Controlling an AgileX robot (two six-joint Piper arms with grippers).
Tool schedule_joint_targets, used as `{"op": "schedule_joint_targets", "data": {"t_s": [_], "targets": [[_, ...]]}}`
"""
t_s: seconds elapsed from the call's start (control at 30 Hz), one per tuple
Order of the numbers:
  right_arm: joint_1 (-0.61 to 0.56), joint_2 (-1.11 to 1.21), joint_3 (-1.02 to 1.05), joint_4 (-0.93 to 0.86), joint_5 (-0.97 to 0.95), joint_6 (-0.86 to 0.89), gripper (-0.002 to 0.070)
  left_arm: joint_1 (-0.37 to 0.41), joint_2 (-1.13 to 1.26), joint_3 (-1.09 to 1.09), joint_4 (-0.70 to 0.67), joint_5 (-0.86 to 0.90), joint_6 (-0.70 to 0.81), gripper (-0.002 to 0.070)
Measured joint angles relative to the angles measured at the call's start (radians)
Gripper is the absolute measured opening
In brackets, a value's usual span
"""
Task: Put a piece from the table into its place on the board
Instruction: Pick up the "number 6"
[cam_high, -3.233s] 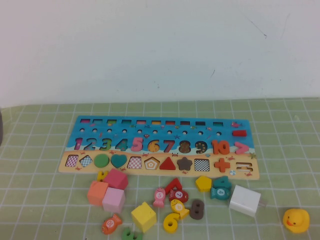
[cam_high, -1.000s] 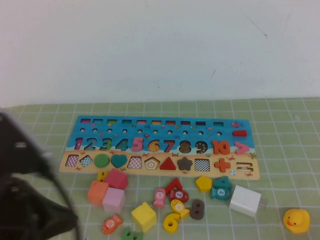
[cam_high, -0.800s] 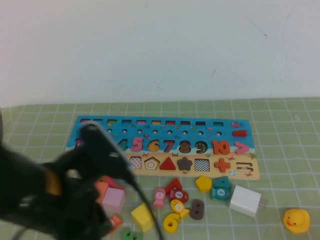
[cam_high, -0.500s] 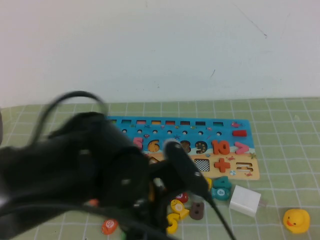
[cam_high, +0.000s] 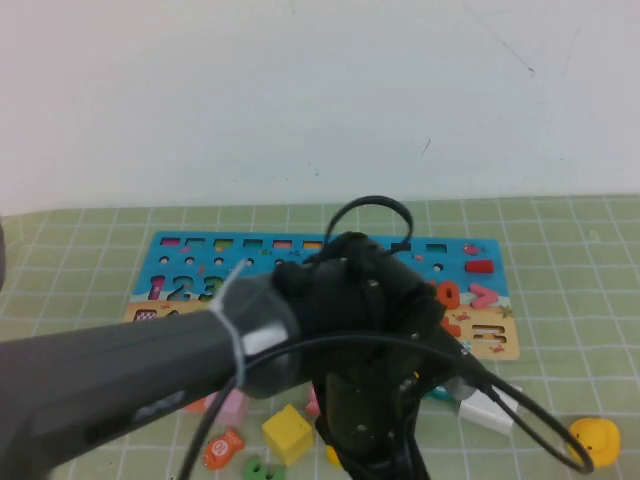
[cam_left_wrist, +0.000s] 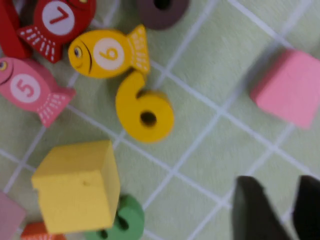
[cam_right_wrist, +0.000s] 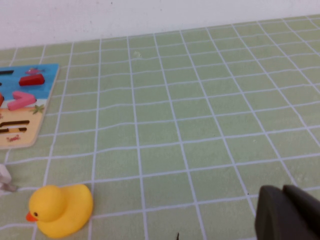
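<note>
The piece, a flat yellow numeral 6 (cam_left_wrist: 142, 112), lies on the green gridded table (cam_left_wrist: 210, 150) beside a yellow fish marked 6 (cam_left_wrist: 107, 52). My left gripper (cam_left_wrist: 282, 210) hovers over bare cloth a short way from the piece, between it and a pink cube (cam_left_wrist: 292, 92); its fingers (cam_left_wrist: 255, 210) stand slightly apart with nothing between them, so it is open. In the high view my left arm (cam_high: 360, 340) covers the piece and the middle of the board (cam_high: 180, 262). My right gripper (cam_right_wrist: 287, 215) stands shut over bare cloth, far right of the board's end (cam_right_wrist: 25, 100).
Round the piece lie a yellow cube (cam_left_wrist: 77, 185), a green numeral (cam_left_wrist: 122, 220), a pink fish (cam_left_wrist: 30, 90), a red fish (cam_left_wrist: 57, 20) and a brown numeral (cam_left_wrist: 162, 7). A white block (cam_high: 490, 410) and a yellow duck (cam_high: 592, 440) sit at the front right.
My left arm has swung in from the left edge, across the front of the table, and now reaches over the loose pieces and the board's middle. The pieces have not moved.
</note>
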Motion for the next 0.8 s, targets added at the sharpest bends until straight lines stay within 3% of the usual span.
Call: {"op": "schedule_joint_targets", "data": {"t_s": [0.17, 0.27, 0.53, 0.8], "targets": [[0.000, 0.000, 0.000, 0.000, 0.000, 0.000, -0.0001, 0.000, 0.073, -0.040, 0.066, -0.007, -0.169, 0.0389], [0.000, 0.000, 0.000, 0.000, 0.000, 0.000, -0.0001, 0.018, 0.094, -0.043, 0.089, -0.024, -0.236, 0.0449], [0.000, 0.000, 0.000, 0.000, 0.000, 0.000, -0.0001, 0.119, 0.101, -0.047, 0.028, -0.073, -0.230, 0.0416], [0.000, 0.000, 0.000, 0.000, 0.000, 0.000, -0.0001, 0.125, 0.130, -0.047, -0.027, -0.105, -0.177, 0.0386]]}}
